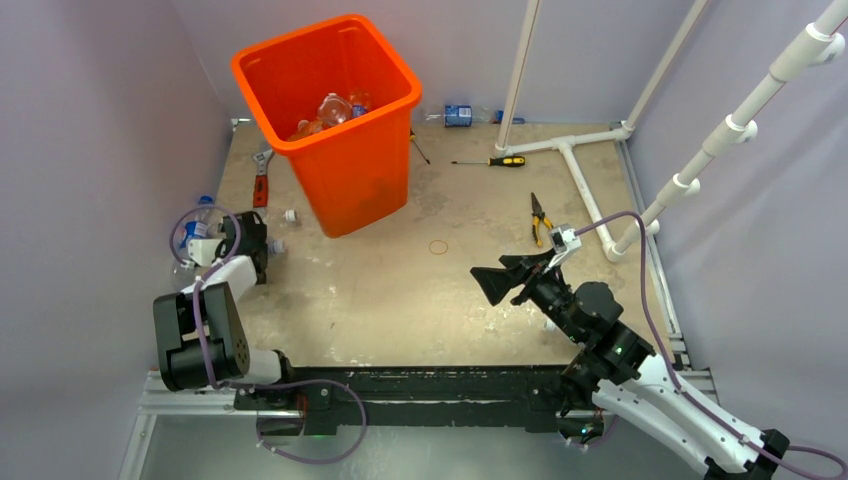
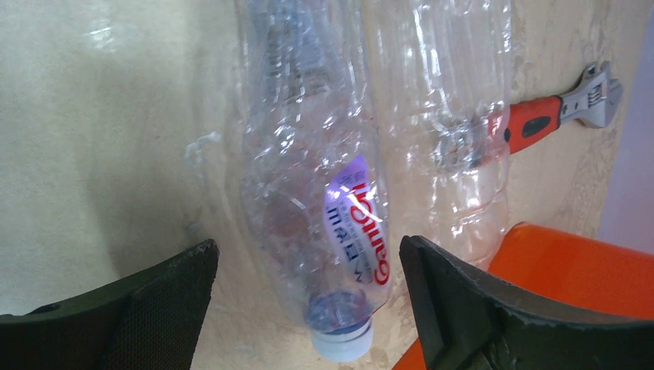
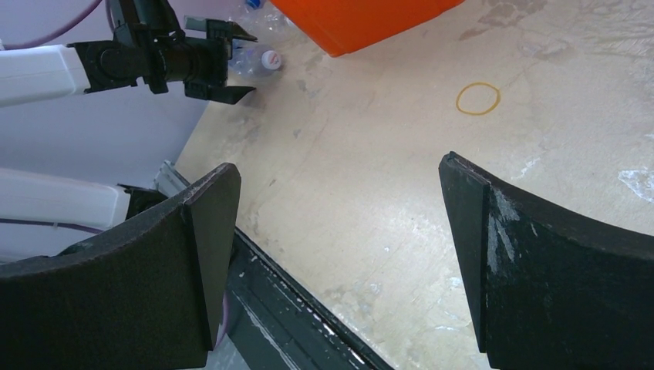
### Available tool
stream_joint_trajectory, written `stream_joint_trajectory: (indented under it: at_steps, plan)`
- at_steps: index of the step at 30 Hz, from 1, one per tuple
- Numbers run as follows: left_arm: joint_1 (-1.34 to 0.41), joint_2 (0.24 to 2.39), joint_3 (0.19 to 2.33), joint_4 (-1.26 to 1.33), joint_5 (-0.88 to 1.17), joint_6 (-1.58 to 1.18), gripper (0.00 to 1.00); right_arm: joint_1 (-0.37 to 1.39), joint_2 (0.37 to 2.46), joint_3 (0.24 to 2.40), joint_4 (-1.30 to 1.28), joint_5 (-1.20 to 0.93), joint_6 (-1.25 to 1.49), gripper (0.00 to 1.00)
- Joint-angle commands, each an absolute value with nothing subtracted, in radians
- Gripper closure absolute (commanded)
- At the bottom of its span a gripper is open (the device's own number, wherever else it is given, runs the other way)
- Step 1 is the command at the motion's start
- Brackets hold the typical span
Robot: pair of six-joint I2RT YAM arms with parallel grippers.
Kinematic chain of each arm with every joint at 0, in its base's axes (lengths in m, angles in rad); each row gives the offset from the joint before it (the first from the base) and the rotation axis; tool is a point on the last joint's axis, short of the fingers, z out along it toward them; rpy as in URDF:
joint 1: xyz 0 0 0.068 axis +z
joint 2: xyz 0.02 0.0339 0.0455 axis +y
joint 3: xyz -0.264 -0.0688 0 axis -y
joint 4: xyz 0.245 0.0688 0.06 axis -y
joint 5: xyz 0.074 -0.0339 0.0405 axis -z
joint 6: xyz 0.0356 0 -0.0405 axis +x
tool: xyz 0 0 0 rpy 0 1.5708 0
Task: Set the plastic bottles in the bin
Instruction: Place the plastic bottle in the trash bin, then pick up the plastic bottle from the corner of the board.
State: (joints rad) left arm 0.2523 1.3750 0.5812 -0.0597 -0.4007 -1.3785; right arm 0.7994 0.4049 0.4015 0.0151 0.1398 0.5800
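The orange bin point(image 1: 345, 175) stands at the far middle with several clear bottles point(image 1: 335, 108) inside. In the left wrist view a crushed clear bottle point(image 2: 308, 154) with a red-lettered label and a white cap point(image 2: 343, 341) lies on the table, cap towards me. A second clear bottle point(image 2: 447, 116) lies beside it. My left gripper point(image 2: 308, 258) is open, its jaws on either side of the cap end and apart from it. It is low by the left wall point(image 1: 255, 235). My right gripper point(image 1: 492, 282) is open and empty above the table point(image 3: 339, 166).
An orange-handled wrench point(image 2: 551, 112) lies beyond the bottles point(image 1: 262, 178). A screwdriver point(image 1: 495, 161) and pliers point(image 1: 540, 218) lie at the far right by white pipes point(image 1: 585, 170). A rubber band point(image 3: 478, 99) lies mid-table. Another bottle point(image 1: 200, 212) lies at the left wall.
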Motion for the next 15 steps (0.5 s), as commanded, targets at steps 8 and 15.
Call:
stream_joint_trajectory:
  at_steps: [8,15]
  plan:
    - [0.277,1.445,0.616,-0.015,-0.373,-1.377,0.31,0.802,0.376,0.410,0.011,0.155,0.580,0.01]
    - [0.283,1.387,0.623,-0.019,-0.326,-1.335,0.60,0.802,0.390,0.412,0.027,0.141,0.575,0.01]
